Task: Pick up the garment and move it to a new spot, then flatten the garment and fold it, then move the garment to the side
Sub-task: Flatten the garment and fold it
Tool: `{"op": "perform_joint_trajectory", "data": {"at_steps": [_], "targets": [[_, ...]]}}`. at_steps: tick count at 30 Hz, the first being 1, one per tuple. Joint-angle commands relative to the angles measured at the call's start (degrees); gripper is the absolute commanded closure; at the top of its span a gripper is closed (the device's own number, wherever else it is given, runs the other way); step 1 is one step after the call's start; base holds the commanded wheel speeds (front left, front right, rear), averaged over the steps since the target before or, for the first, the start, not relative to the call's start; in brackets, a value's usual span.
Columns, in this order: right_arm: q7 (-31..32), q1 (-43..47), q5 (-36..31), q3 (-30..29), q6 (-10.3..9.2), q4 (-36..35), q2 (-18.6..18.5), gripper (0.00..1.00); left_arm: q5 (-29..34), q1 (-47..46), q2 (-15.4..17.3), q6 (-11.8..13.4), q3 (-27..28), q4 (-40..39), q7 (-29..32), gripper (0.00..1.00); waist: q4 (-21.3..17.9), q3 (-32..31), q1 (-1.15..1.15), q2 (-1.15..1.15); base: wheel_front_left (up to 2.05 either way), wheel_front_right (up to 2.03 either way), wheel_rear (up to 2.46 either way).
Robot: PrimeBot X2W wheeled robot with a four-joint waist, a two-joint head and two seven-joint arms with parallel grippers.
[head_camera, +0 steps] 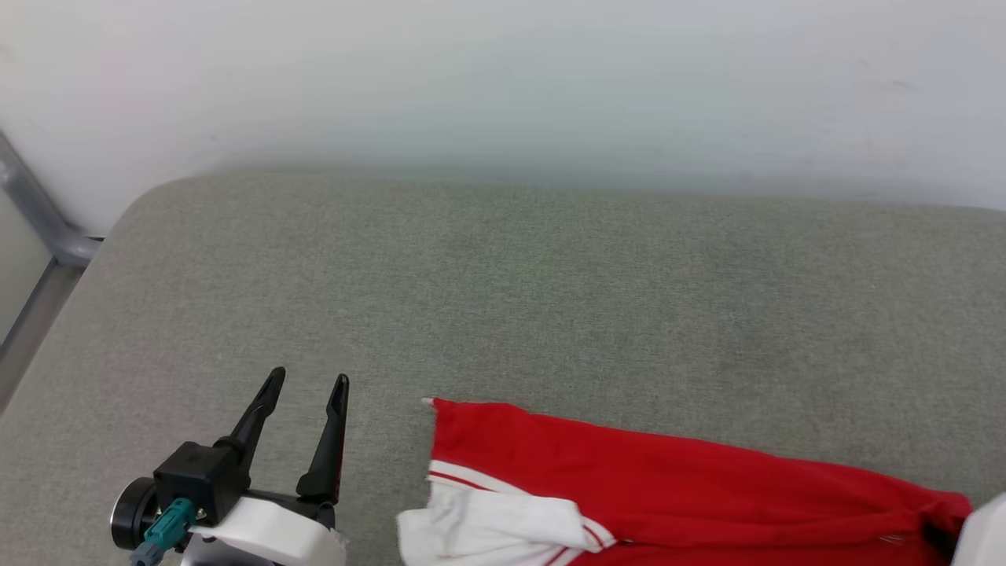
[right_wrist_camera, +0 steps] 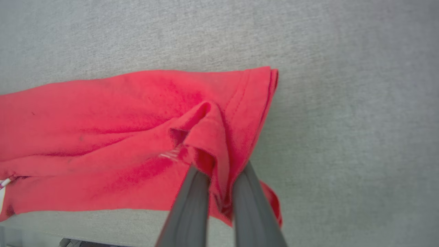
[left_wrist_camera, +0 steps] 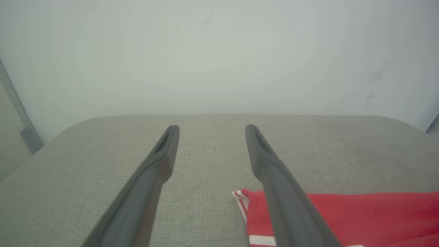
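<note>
The red garment (head_camera: 668, 479) lies along the near edge of the grey cushion, its white cuff panel (head_camera: 487, 527) and striped trim at its left end. My left gripper (head_camera: 308, 383) stands open just left of that cuff, nothing between its fingers; in its wrist view the garment's striped corner (left_wrist_camera: 241, 197) lies under the right finger (left_wrist_camera: 274, 171). My right gripper (right_wrist_camera: 221, 171) is shut on a raised fold of the garment (right_wrist_camera: 205, 133) near its hemmed right end. A tiny white logo (right_wrist_camera: 169, 155) shows beside the pinch.
The grey cushion (head_camera: 550, 299) stretches wide behind the garment up to a pale wall (head_camera: 503, 79). A grey metal frame (head_camera: 39, 236) runs at the far left. My right forearm's white shell (head_camera: 982, 534) shows at the lower right corner.
</note>
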Motion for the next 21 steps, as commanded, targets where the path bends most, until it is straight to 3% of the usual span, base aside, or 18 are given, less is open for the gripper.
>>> {"op": "perform_joint_trajectory", "data": {"at_steps": [1,5,8,15,21], "targets": [[0.7,0.7,-0.8,-2.4,-0.07,-0.6,-0.8,1.0,0.2,0.9,0.2,0.4,0.0,-0.4,0.2,0.0,-0.6,-0.2,0.0,0.0,0.0,0.0,0.0],[2.4,0.0,0.0,-4.8,-0.06,-2.1,0.4,1.0,0.0,1.0,0.3,0.4,-0.1,-0.6,0.2,0.0,-1.5,-0.3,0.0,0.0,0.0,0.0,0.0],[5.8,-1.5,5.4,-4.8,-0.05,-3.7,3.1,1.0,-0.1,1.0,0.3,0.4,-0.2,-0.7,0.3,0.0,-1.9,-0.2,0.0,0.0,0.0,0.0,0.0],[17.0,-3.3,29.2,-2.5,-0.05,-6.8,6.9,1.0,-0.3,0.2,0.2,0.4,-0.7,-0.7,0.8,0.0,-1.7,-0.1,0.0,0.0,0.0,0.0,0.0],[15.9,-3.4,46.2,6.7,-0.05,-2.3,6.9,1.0,-0.1,-1.2,-0.3,-0.1,-1.6,-0.5,1.2,0.0,0.3,0.3,0.0,0.0,0.0,0.0,0.0]]}}
